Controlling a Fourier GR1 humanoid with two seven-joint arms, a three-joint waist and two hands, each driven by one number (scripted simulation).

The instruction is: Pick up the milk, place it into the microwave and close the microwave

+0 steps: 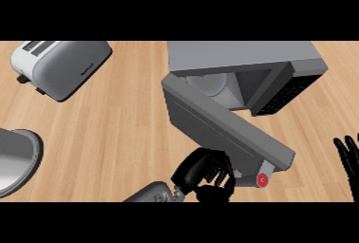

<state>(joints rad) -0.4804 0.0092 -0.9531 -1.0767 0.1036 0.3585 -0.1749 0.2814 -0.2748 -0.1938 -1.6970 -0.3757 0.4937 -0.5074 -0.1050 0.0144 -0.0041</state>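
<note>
Two hands in view. Left hand (203,174) sits at the outer end of the microwave (245,57) door (224,126), fingers curled, close against the handle end; whether they clasp it I cannot tell. Door stands partly open. Inside, only a pale rounded shape (208,83) shows, the turntable plate, mostly hidden by the door. Right hand (348,159) rests at the right edge, fingers straight, cut off. Toaster (61,66) upper left; metal bowl (17,159) cropped at left.
</note>
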